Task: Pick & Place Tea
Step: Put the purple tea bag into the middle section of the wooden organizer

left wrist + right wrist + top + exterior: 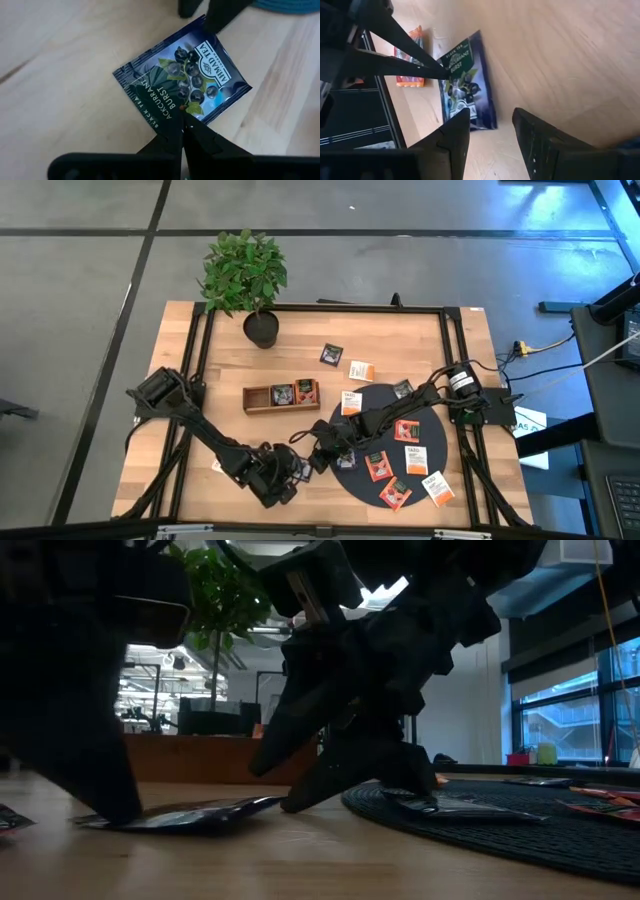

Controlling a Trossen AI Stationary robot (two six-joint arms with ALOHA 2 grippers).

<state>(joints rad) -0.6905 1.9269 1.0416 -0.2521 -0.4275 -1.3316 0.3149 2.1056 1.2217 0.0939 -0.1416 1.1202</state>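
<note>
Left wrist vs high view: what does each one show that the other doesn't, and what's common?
Left wrist only: the print on the dark sachet, a blackcurrant black tea label with berries and leaves, and the left gripper shut with its tips on the sachet's edge.

High view only: the wooden tray with sachets in it, the black round mat carrying red-orange and white sachets, loose sachets on the table, the potted plant, and the right gripper at the mat's edge.

Both: bare wooden tabletop and the left arm's gripper low over it.

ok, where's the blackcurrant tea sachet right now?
The blackcurrant tea sachet lies flat on the wooden table, near its front edge, just left of the black round mat, with both tools' tips at it.
</note>
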